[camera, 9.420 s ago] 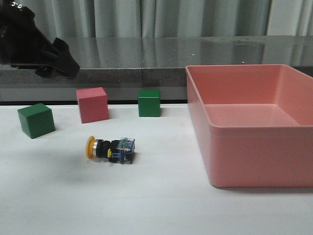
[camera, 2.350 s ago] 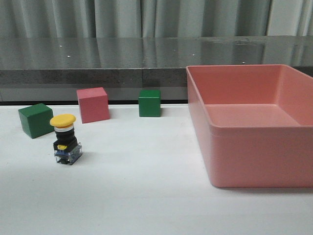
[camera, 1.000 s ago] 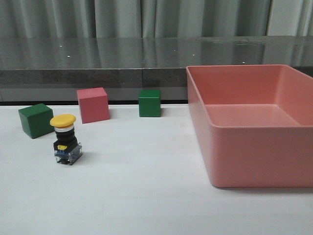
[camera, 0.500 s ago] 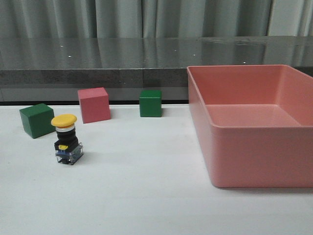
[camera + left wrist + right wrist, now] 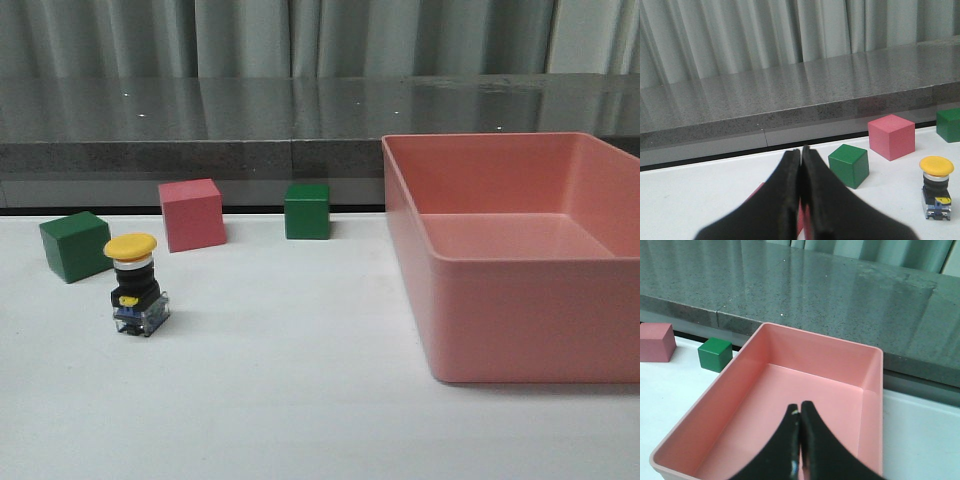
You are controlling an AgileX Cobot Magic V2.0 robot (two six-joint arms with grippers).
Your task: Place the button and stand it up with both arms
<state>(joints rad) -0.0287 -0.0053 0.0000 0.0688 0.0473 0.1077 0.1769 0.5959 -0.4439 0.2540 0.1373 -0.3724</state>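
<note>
The button (image 5: 135, 290) stands upright on the white table, yellow cap up and clear-blue base down, just in front of the left green cube (image 5: 75, 245). It also shows in the left wrist view, button (image 5: 936, 187), well off to the side of my left gripper (image 5: 801, 150), whose fingers are pressed shut on nothing. My right gripper (image 5: 800, 407) is shut and empty and hangs over the pink bin (image 5: 820, 336). Neither arm shows in the front view.
A pink cube (image 5: 192, 214) and a second green cube (image 5: 307, 210) sit at the back of the table. The large pink bin (image 5: 530, 320) fills the right side. A grey ledge (image 5: 300, 110) runs behind. Something pink (image 5: 757, 192) lies partly hidden behind the left fingers.
Over the last second nothing has moved. 9.4 s ago the button lay on its side mid-table with the left arm at top left; now it stands upright further left.
</note>
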